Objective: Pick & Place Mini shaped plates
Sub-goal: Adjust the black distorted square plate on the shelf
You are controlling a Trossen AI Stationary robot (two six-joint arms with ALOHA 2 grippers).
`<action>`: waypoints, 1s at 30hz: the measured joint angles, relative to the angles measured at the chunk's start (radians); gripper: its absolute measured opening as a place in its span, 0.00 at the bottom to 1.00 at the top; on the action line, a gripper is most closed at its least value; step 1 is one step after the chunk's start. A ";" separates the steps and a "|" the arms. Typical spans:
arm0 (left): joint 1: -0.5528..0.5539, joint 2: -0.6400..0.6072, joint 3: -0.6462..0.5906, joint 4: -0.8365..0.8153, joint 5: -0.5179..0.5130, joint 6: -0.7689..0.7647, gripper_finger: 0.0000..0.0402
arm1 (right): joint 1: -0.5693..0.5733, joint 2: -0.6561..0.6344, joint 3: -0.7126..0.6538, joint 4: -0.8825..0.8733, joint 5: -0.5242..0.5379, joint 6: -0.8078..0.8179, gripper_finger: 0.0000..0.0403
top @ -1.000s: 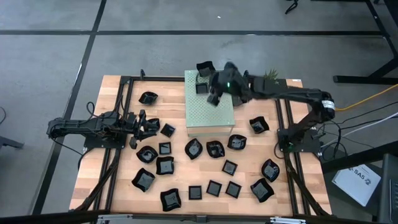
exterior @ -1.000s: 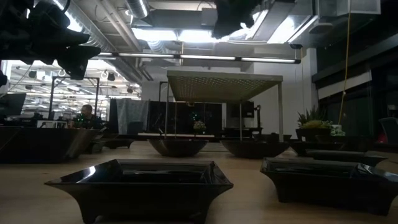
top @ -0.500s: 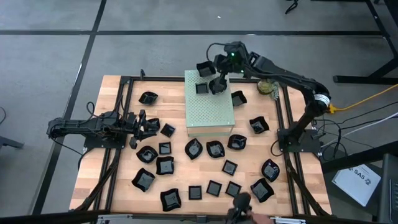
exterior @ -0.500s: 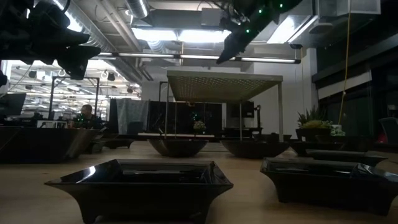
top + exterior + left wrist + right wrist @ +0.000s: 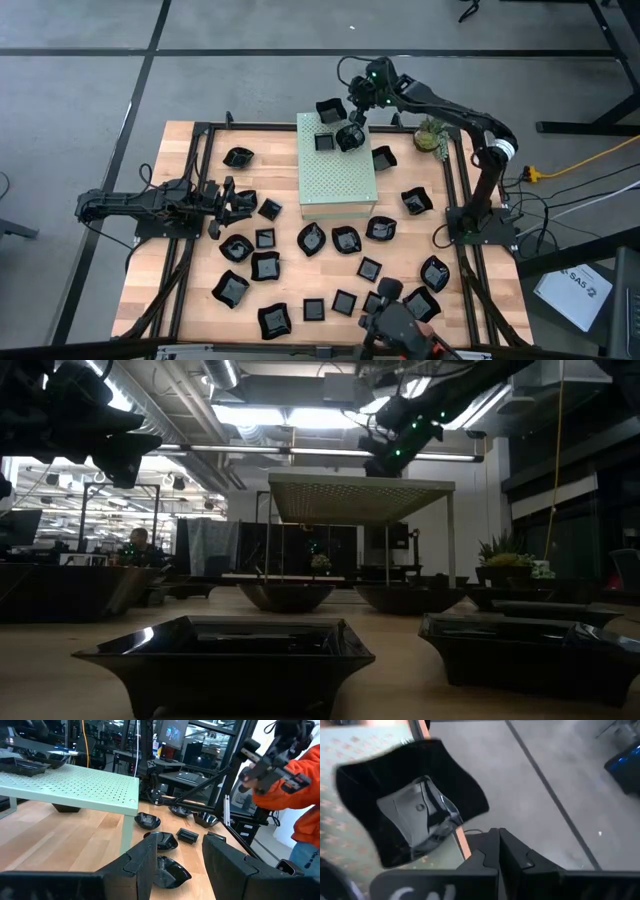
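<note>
Three plates (image 5: 325, 142) sit on the box (image 5: 337, 178); about twenty remain on the bench (image 5: 190, 290). Right hand (image 5: 352, 98) hovers there, fingers together, empty; left hand (image 5: 228, 202) waits, fingers apart.

Both my arms are dark, slim and jointed. The right arm (image 5: 455, 108) wears a pale band near one joint and shows small green lights by its wrist. The left arm (image 5: 140, 203) is black throughout, its fingers (image 5: 227, 865) matte, blocky, flat-faced.
</note>
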State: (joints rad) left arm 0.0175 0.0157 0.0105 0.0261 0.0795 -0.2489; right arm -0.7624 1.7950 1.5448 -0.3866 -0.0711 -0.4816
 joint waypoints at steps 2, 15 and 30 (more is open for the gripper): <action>0.000 0.000 0.000 0.000 0.000 0.000 0.38 | -0.002 0.013 0.000 0.002 -0.009 0.000 0.01; 0.000 0.000 0.000 0.000 0.000 0.000 0.38 | -0.012 0.017 0.000 -0.005 -0.116 0.010 0.00; 0.000 0.000 0.000 0.000 0.000 0.000 0.38 | 0.021 0.017 0.000 -0.009 -0.193 0.030 0.00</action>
State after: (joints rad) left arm 0.0177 0.0156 0.0105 0.0261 0.0798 -0.2489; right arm -0.7418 1.8122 1.5448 -0.3954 -0.2643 -0.4511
